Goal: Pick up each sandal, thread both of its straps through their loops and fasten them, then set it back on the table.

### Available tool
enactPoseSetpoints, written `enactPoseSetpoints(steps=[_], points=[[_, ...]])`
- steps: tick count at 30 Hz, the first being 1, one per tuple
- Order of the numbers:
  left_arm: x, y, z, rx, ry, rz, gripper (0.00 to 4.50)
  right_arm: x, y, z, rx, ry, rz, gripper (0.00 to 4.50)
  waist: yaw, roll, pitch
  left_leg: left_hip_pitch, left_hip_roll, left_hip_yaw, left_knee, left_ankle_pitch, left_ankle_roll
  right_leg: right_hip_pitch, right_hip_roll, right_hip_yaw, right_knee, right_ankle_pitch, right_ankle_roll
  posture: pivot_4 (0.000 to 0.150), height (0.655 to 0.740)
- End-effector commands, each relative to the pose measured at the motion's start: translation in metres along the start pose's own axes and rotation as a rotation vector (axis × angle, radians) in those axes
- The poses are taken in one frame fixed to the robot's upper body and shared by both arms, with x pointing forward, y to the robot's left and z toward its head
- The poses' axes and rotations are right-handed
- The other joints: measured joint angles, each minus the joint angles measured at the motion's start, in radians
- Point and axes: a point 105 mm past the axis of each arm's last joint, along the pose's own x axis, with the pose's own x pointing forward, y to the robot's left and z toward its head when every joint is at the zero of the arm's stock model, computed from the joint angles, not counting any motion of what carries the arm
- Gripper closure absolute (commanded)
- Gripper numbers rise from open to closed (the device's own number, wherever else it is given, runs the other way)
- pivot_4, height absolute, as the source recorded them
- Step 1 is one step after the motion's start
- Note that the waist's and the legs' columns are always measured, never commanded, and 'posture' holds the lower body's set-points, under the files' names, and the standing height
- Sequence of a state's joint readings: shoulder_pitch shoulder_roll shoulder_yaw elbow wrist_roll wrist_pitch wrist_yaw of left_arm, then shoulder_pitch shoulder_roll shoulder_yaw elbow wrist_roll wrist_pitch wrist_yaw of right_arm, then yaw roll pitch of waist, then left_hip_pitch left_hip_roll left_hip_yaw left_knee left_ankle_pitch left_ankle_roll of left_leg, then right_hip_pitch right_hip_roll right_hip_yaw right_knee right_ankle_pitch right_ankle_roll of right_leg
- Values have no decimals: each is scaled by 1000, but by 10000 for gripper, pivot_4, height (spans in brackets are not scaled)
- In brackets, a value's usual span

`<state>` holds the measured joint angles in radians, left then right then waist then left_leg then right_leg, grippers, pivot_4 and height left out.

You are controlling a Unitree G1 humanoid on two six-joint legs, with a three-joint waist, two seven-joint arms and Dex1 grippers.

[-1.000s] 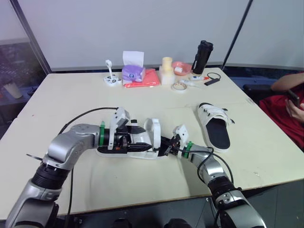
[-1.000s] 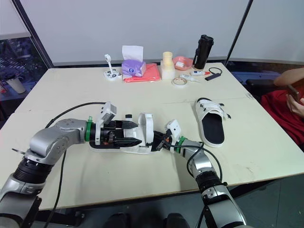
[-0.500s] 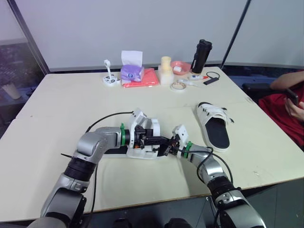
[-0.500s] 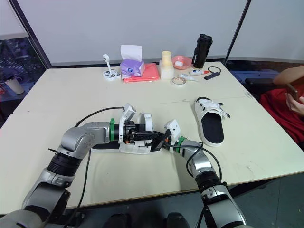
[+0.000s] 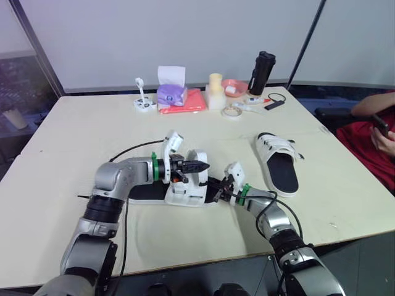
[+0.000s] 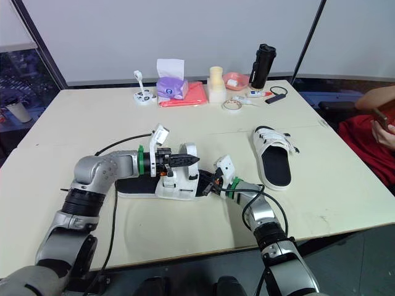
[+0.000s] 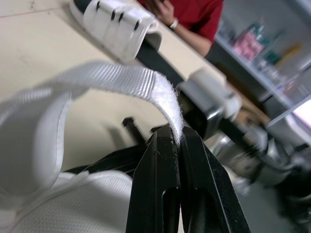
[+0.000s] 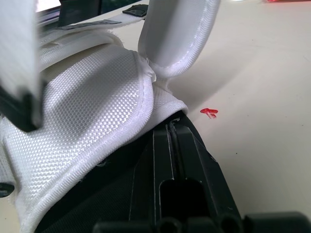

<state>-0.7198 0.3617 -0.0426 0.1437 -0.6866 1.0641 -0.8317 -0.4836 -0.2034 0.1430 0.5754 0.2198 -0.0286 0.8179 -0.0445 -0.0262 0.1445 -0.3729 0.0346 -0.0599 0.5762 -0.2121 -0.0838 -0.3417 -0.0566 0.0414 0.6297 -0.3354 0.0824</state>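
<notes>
Worktop's (image 5: 74, 135) middle: left claw (image 7: 178, 131) pinches strap (image 7: 112, 77) of sandal (image 5: 185, 194); right claw (image 5: 217, 189), clenched, braces its end. Threading pending; needs fine aim.

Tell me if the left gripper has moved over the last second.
Yes: the left gripper has shifted toward the other sandal and now pinches the strap.
</notes>
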Motion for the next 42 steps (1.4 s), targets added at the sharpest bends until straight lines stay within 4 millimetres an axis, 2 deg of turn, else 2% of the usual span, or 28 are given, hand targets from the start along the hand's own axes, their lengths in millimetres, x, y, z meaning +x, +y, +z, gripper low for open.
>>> enactPoseSetpoints(steps=[1, 5, 15, 19, 24, 30, 42], points=[[-7, -5, 4, -25, -6, -38, 44480, -34, -6, -94, 176, 323, -156, 45000, 1, 0, 0, 0, 0, 0, 0, 0, 0, 0, 0, 0, 0, 0, 0, 1500, 7400], [-10, -9, -4, -56, 33, -73, 44480, -35, -6, -95, 175, 326, -157, 45000, 0, 0, 0, 0, 0, 0, 0, 0, 0, 0, 0, 0, 0, 0, 0, 1500, 7400], [-15, 3, -23, 2, 119, -35, 44480, -36, -6, -95, 173, 326, -161, 45000, 0, 1, 0, -1, -1, 0, -1, 0, 0, -1, -2, 0, -1, 0, 0, 1500, 7400], [-14, 7, -19, 35, 109, -27, 44480, -37, -6, -95, 173, 325, -161, 45000, 1, 1, 0, -1, -1, 0, -1, 0, 0, -2, -4, 0, -1, 0, 0, 1500, 7400], [-14, -3, -3, -18, 48, -98, 44480, -37, -6, -95, 172, 326, -163, 45000, 0, 0, 0, -2, -1, 0, -1, -1, 0, -3, -4, 0, -2, 0, 0, 1500, 7400], [-15, 2, 6, -66, 3, -86, 44480, -37, -7, -96, 174, 327, -168, 45000, 0, 1, 0, -2, -1, 0, -1, -1, 0, -4, -4, 0, -1, 0, 0, 1500, 7400], [-10, 7, -8, -63, 49, -74, 44480, -39, -5, -99, 169, 337, -165, 45000, 1, 0, 0, -2, -1, 0, -1, -1, 0, -5, -5, 0, -1, 0, -1, 1500, 7400]])
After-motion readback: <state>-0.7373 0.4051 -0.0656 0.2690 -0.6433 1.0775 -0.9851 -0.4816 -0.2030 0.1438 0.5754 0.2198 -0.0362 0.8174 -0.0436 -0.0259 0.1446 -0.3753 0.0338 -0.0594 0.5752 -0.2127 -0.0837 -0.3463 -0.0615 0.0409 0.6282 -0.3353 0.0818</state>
